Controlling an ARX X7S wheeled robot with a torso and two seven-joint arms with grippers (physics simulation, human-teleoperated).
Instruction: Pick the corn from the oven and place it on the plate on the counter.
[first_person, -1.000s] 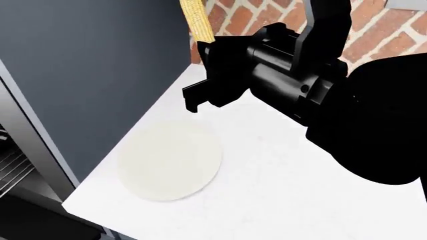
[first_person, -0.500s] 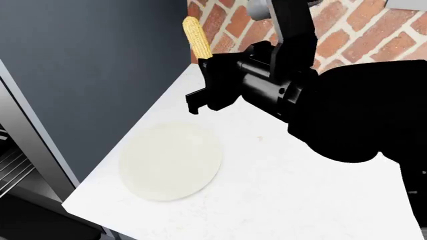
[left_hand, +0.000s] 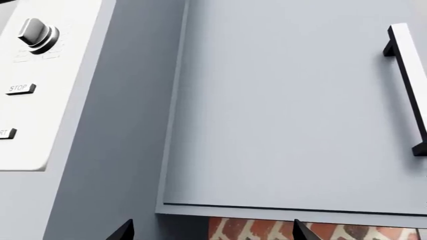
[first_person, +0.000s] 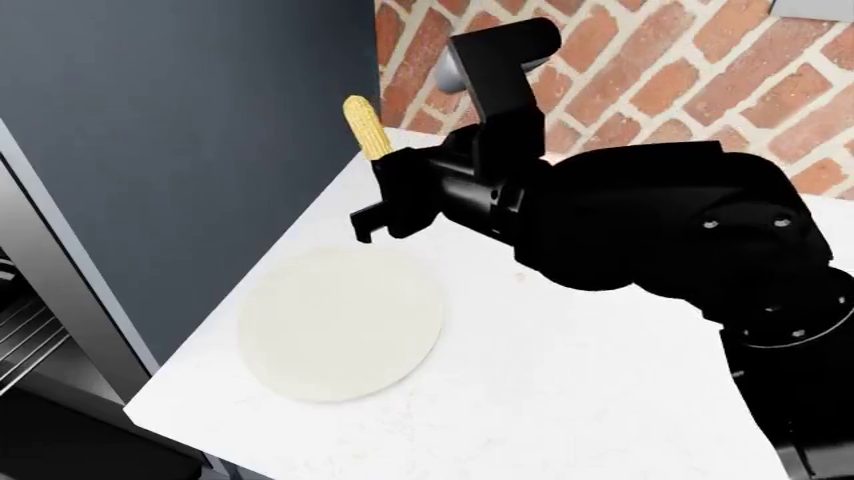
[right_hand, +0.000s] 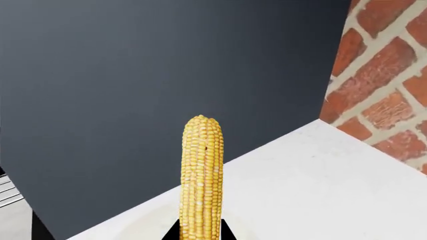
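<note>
Above white bench (first_person: 574, 370), right fingers (first_person: 380, 195) closed on upright corn (first_person: 363, 127), plate (first_person: 342, 322) just below; left fingers (left_hand: 210, 231) spread, empty.

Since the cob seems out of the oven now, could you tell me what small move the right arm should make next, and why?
Probably lower the right gripper toward the round off-white plate. It holds the small yellow corn cob upright, above the white countertop, over or just beyond the plate's far edge, so the cob is not yet down on the plate.
</note>
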